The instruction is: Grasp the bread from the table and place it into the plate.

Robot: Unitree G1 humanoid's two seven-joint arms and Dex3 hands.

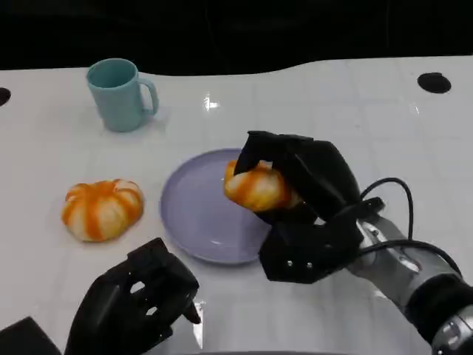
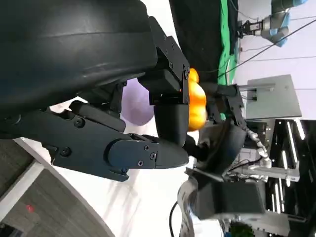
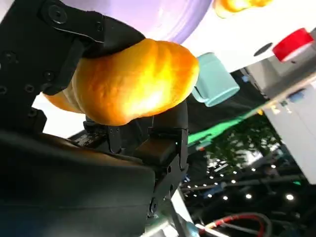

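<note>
My right hand [image 1: 307, 196] grips an orange-and-white bread roll [image 1: 259, 186] and holds it over the right part of the lilac plate [image 1: 194, 211]. In the right wrist view the same roll [image 3: 136, 81] sits clamped between black fingers [image 3: 74, 34], with the plate [image 3: 148, 15] beyond it. A second roll of the same kind [image 1: 102, 208] lies on the table left of the plate, and also appears in the right wrist view [image 3: 237, 5]. My left hand [image 1: 137, 303] hovers low near the table's front edge, holding nothing, fingers loosely curled. The left wrist view shows the held roll [image 2: 196, 106] past my left hand [image 2: 123, 138].
A teal mug [image 1: 120, 94] stands at the back left of the white table [image 1: 355, 111]. A black round hole [image 1: 434, 82] sits at the table's far right, another at the far left edge [image 1: 4, 95].
</note>
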